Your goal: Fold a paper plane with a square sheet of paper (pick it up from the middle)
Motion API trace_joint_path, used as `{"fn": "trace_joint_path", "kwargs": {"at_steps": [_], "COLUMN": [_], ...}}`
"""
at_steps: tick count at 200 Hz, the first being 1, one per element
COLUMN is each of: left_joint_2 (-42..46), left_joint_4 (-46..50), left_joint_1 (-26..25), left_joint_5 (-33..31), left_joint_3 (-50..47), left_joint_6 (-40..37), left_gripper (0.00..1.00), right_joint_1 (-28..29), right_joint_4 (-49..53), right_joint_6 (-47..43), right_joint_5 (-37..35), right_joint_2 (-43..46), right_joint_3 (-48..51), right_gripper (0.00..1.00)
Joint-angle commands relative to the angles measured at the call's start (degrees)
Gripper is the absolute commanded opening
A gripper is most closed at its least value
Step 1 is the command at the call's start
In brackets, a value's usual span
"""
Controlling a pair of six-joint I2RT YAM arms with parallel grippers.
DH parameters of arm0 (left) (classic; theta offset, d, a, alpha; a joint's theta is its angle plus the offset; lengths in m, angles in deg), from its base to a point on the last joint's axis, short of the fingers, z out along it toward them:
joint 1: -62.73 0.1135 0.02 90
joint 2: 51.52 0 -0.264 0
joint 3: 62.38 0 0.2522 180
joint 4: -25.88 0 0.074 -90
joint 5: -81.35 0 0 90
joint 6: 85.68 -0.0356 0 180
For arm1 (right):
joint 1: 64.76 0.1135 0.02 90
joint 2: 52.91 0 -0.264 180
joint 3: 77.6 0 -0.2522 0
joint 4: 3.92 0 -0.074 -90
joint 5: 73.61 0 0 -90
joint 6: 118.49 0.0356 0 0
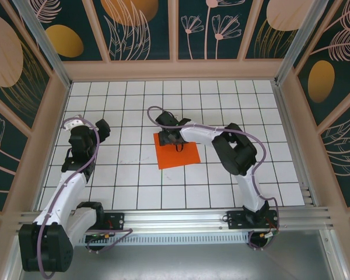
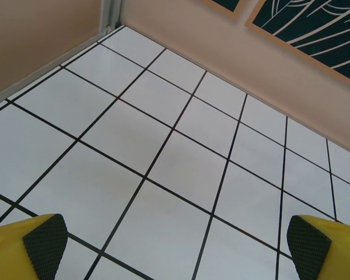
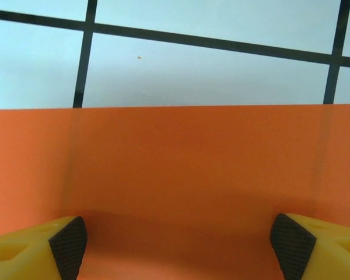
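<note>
Starting closest to me: my left arm base (image 1: 96, 220) and right arm base (image 1: 251, 219) sit on the metal rail (image 1: 186, 221). That's on the near side of the square sheet of paper (image 1: 184, 156), one off to each side of it. The sheet is bright orange and lies flat and unfolded on the white grid table (image 1: 134, 192). It's roughly mid-table and turned a little off the grid lines.

My left gripper (image 2: 175, 248) is well off to the left of the sheet, not touching it at all. It's spread wide with nothing in it, and there are bare tiles under it in the wrist view.

My right gripper (image 3: 178, 239) is the one over the sheet, at its far-left part in the overhead view. On the wrist cam my fingers (image 3: 67, 245) are wide apart, orange paper runs right across the gap, and they're gripping nothing. I honestly can't tell if the tips are resting on the paper or sitting just above it. The sheet's far edge runs straight across that view, and the dark grid lines show faintly through the paper.

Past the sheet are more tiles, then the back wall (image 1: 175, 69) with dark floral panels (image 1: 137, 29).
</note>
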Motion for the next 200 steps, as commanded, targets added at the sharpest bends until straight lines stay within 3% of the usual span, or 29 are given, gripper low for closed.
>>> {"fn": "trace_joint_path", "kwargs": {"at_steps": [1,41,68,86,97,200], "left_joint_2": [-0.27,-0.72,-0.97,-1.15,-1.27,-3.08], "left_joint_4": [0.93,1.09,1.11,1.46,1.55,1.98], "left_joint_1": [0.32,0.31,0.31,0.31,0.31,0.31], "left_joint_5": [-0.54,0.03,-0.02,0.03,0.08,0.43], "left_joint_3": [1.62,1.79,1.87,2.01,1.97,2.5], "left_joint_6": [0.13,0.24,0.27,0.25,0.25,0.08], "left_gripper": [0.98,0.99,0.98,0.99,0.98,0.98], "right_joint_1": [0.28,-0.47,-0.39,-0.38,-0.44,0.41], "right_joint_4": [3.04,2.36,2.68,5.74,7.35,10.18], "right_joint_6": [-5.15,-10.91,-5.49,-0.45,1.9,3.67], "right_joint_5": [4.26,6.78,8.48,5.09,2.83,6.77], "right_joint_2": [1.08,9.27,13.03,14.41,14.94,12.76], "right_joint_3": [8.24,20.37,16.52,12.31,11.51,13.76], "right_gripper": [0.87,0.87,0.89,0.98,0.99,0.99]}}
